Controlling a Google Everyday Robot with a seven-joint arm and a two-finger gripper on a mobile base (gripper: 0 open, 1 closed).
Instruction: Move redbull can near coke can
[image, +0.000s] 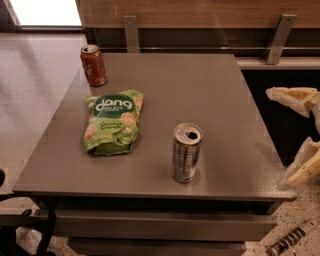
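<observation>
The gripper (280, 137) is hovering off the bench's (220, 100) right edge, fingers spread wide, holding nothing. The redbull can (187, 152) is standing upright to its left, with the coke can (93, 65) far beyond that. The redbull can is likely light, thin-walled and slick, so it is calling for a gentle mid-body grip.

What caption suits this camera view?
Gripper right of grey table; slim silver metal can upright, red-orange can at far-left corner.
</observation>
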